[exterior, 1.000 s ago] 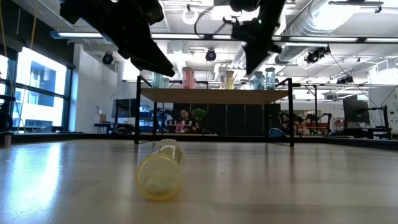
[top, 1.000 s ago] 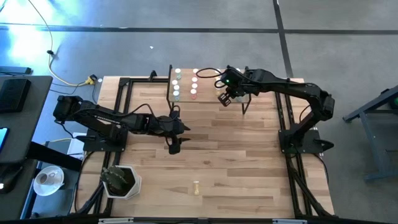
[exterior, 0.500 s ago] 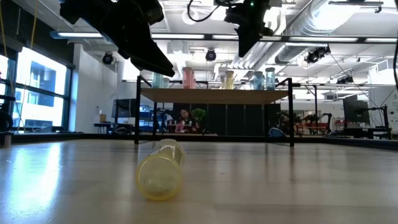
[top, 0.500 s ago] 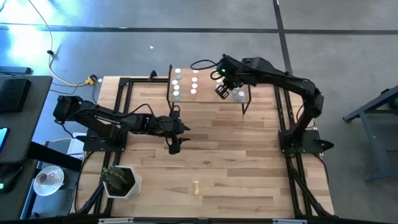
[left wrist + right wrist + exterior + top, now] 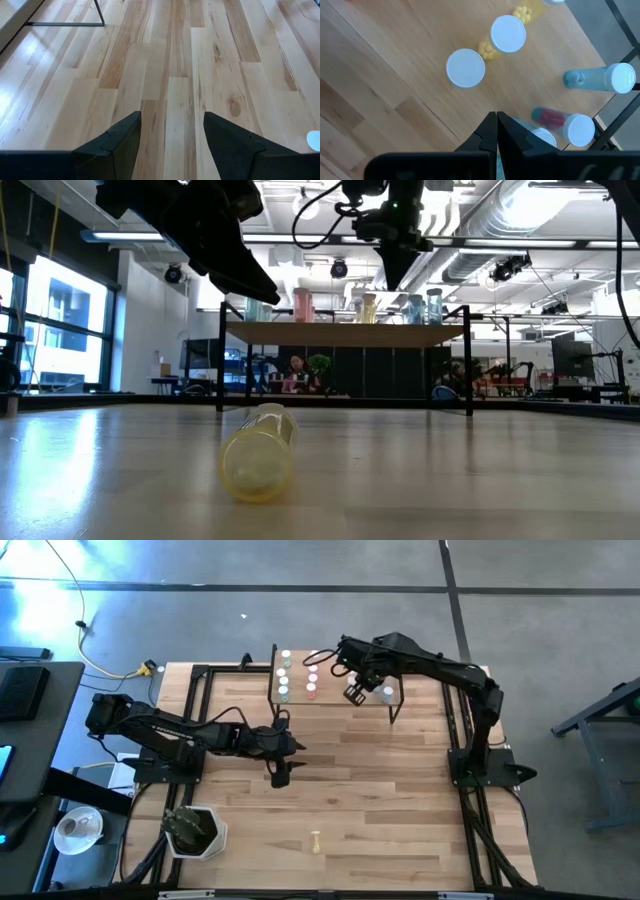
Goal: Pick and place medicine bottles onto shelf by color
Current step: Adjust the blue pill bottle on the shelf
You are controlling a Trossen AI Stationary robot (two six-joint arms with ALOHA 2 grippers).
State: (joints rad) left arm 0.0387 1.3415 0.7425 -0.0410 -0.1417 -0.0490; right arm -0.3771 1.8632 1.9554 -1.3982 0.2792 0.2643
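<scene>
The shelf stands at the table's far side on thin black legs. Several white-capped medicine bottles stand on it: green, pink, yellow and blue. My right gripper hangs shut above the shelf, pointing steeply down with nothing between its fingers; two yellow bottles, a blue one and a pink one lie below it. One yellow bottle lies on its side on the table near the front edge. My left gripper hovers open over bare wood at mid-table.
Black frame rails run along the table's left and right sides. A white pot holding a dark object sits at the near left corner. Bare wood lies between the shelf and the lying yellow bottle.
My right arm has folded in over the shelf. Its gripper has risen a little, shifted toward the table's left edge and tipped more steeply downward, staying shut.
</scene>
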